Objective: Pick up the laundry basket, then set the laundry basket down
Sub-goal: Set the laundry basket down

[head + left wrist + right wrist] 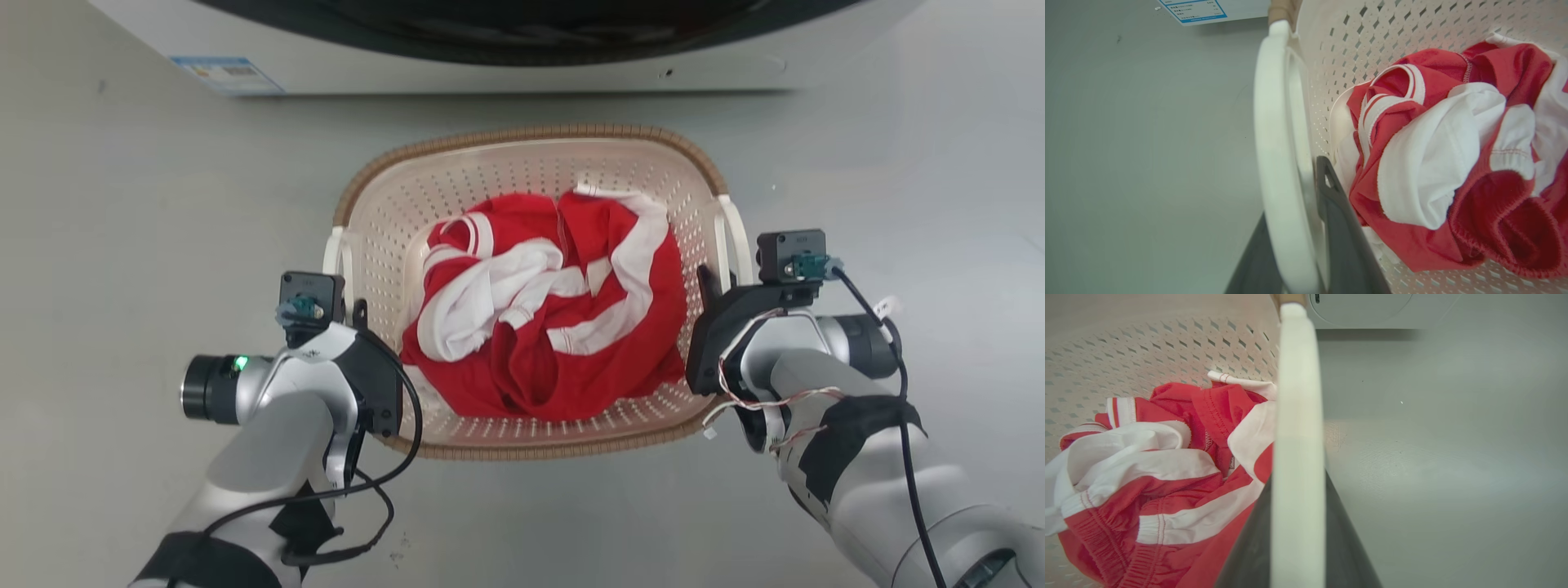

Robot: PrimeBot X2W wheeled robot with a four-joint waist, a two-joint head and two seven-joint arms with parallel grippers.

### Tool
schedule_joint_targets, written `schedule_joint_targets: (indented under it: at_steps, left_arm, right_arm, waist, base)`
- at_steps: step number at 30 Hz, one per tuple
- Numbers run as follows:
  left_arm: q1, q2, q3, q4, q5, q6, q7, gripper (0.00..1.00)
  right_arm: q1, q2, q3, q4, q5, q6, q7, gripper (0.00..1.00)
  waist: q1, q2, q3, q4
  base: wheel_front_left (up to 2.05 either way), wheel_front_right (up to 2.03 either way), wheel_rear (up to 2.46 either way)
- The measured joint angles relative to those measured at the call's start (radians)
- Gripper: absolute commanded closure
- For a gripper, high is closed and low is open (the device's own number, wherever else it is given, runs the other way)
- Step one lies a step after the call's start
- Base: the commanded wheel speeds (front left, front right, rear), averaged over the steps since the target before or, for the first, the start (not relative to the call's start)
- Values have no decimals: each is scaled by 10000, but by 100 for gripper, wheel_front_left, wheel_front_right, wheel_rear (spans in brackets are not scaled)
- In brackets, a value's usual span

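- I am pinching the basket's (522, 155) left handle (1274, 122) with my left gripper (1294, 204): one dark finger is pressing on the inner side of the white bar and the other on the outer side, with no gap showing.
- I am doing the same with my right gripper (1298, 490) on the right handle (1296, 396), which is running straight up between the two fingers, both tight against it.
- In the head view my left gripper (349, 314) and right gripper (718, 286) are sitting at opposite sides of the basket, about level with each other.
- The basket is lying on the floor (122, 245), or hanging just above it, right in front of the washer (490, 73), and it is carrying a heap of red and white clothes (539, 310).
- I am judging the grasp to be done on both sides. Whether the lift has begun I cannot tell, since the underside is hidden.
- What I am taking as left: moving both arms evenly so the load is not tipping, setting the basket down and letting go.
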Motion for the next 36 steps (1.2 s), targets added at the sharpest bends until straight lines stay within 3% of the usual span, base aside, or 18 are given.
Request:
schedule_joint_targets:
  at_steps: [15, 31, 32, 33, 34, 35, 36]
  left_arm:
    - [-768, -27, 71, 165, 111, 0, -357, 100]
    - [-1335, -58, 111, 433, 144, -2, -694, 100]
    - [-1350, -59, 111, 453, 146, -2, -713, 100]
    - [-1375, -63, 109, 472, 161, -2, -752, 100]
    - [-1415, -65, 107, 483, 199, -2, -794, 93]
    - [-1474, -58, 104, 495, 244, -2, -819, 59]
    - [-1518, -56, 92, 510, 320, -2, -872, 53]
  right_arm:
    - [-778, 23, 61, 334, -207, 104, -360, 100]
    - [-1299, 73, 82, 560, -247, 236, -711, 100]
    - [-1329, 71, 82, 562, -247, 236, -721, 96]
    - [-1345, 71, 84, 562, -247, 236, -757, 75]
    - [-1349, 69, 94, 564, -255, 236, -788, 61]
    - [-1348, 59, 125, 570, -318, 236, -788, 55]
    - [-1347, 56, 142, 571, -372, 236, -800, 43]
  waist:
    - [-1, 0, 1776, 27]
    - [-3, -2, 2273, 140]
    - [-3, -2, 2294, 148]
    - [-3, -2, 2313, 155]
    - [-3, -2, 2331, 163]
    - [-3, -2, 2349, 171]
    - [-3, -2, 2364, 178]
  base:
    - [0, 0, 0]
    - [0, 0, 0]
    - [0, 0, 0]
    - [0, 0, 0]
    - [0, 0, 0]
    - [0, 0, 0]
    - [0, 0, 0]
